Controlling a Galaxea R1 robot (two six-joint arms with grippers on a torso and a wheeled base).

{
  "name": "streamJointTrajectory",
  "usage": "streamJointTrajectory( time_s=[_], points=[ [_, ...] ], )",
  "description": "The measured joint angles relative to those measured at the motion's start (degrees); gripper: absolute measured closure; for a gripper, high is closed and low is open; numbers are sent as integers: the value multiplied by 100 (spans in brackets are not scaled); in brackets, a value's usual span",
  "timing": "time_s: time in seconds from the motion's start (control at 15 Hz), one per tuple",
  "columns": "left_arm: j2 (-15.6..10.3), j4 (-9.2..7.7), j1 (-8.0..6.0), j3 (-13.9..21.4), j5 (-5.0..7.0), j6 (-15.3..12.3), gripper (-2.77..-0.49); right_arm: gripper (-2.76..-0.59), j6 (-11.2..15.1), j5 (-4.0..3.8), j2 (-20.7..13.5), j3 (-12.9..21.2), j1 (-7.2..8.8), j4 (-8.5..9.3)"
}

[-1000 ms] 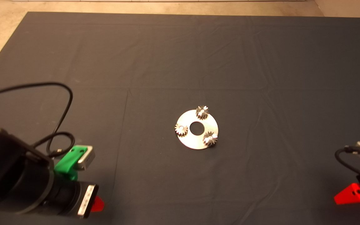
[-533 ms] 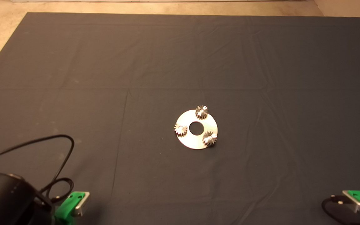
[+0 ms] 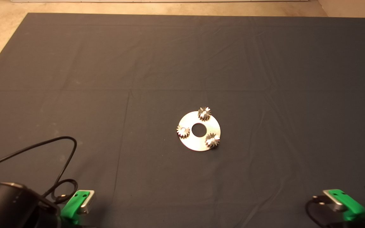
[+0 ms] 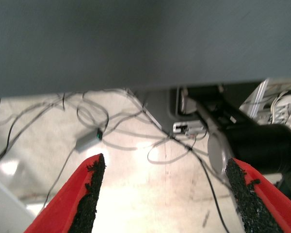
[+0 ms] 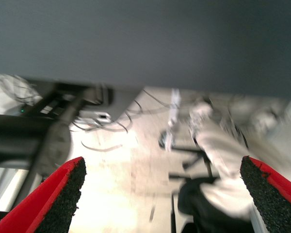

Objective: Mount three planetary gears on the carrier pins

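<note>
Gears (image 3: 204, 113) sit on all three pins of the disc (image 3: 201, 144); left gripper (image 4: 162, 194) and right gripper (image 5: 162, 196), still moving, gape empty, so only a seating check seems left.

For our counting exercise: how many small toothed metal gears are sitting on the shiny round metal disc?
3. One small toothed metal gear at the shiny round disc's far edge, one at its left edge, one at its near right edge. None seems hidden.

Three planetary gears (image 3: 204, 113) sit on the disc's carrier pins (image 3: 212, 139).
</note>
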Motion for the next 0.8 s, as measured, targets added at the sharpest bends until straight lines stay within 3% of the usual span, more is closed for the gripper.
streamJointTrajectory(
  time_s=[0.13,0.27,0.4,0.8],
  points=[
    [239,207,-2,0,-5,-41,-175,-236,232,39,813,-2,-2,-282],
    [353,302,-4,0,-5,-78,-175,-236,418,96,1196,-2,-1,-463],
    [414,333,-4,0,-2,-100,-175,-236,535,45,1201,-2,-3,-547],
    [705,406,-6,0,-6,-226,-175,-236,632,44,1239,-2,-17,-631]
  ],
)
